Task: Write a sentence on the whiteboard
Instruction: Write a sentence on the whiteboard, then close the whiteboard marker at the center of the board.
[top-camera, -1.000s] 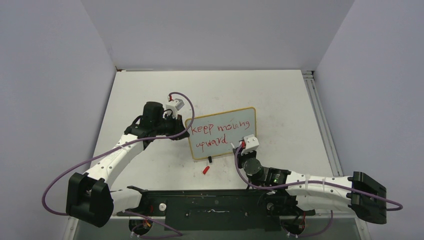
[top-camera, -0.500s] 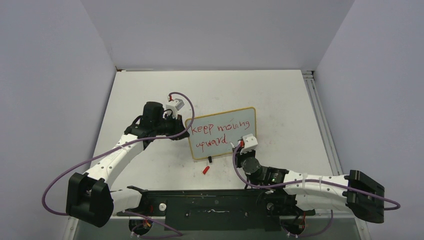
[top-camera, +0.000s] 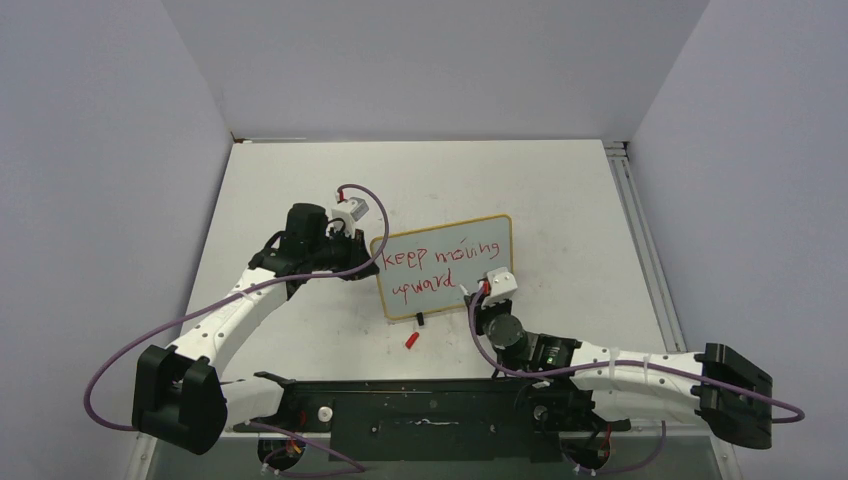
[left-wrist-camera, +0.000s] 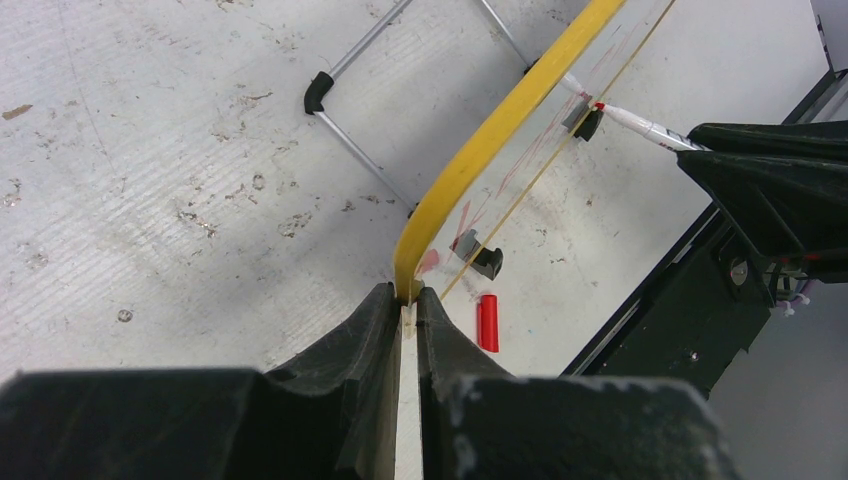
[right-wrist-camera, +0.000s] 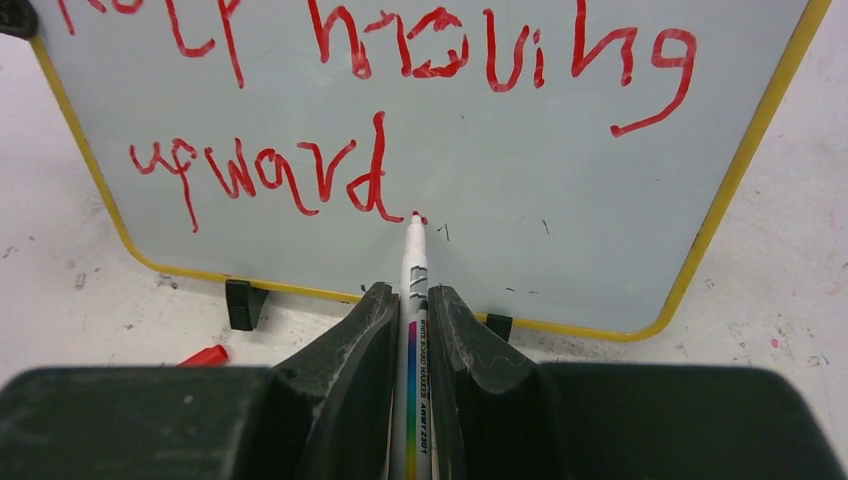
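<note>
The whiteboard (top-camera: 495, 258), pale grey with a yellow frame and black feet (right-wrist-camera: 243, 303), stands tilted at mid-table. The sentence (top-camera: 440, 256) in red reads "keep moving" over "upward" (right-wrist-camera: 260, 175). My left gripper (top-camera: 358, 250) is shut on the board's left yellow edge (left-wrist-camera: 470, 160), fingertips (left-wrist-camera: 385, 300) pinching the frame. My right gripper (top-camera: 480, 300) is shut on a white marker (right-wrist-camera: 415, 260). Its red tip touches the board just right of the "d" of "upward", at a small red dot. The marker also shows in the left wrist view (left-wrist-camera: 640, 125).
A red marker cap (top-camera: 412, 340) lies on the table below the board's lower edge; it also shows in both wrist views (left-wrist-camera: 487, 322) (right-wrist-camera: 205, 355). A wire stand (left-wrist-camera: 350, 150) props the board from behind. The black base rail (top-camera: 430, 415) runs along the near edge.
The right arm shifted slightly and came back, with the marker tip staying beside the "d". The left arm, the board and the lettering look the same.
</note>
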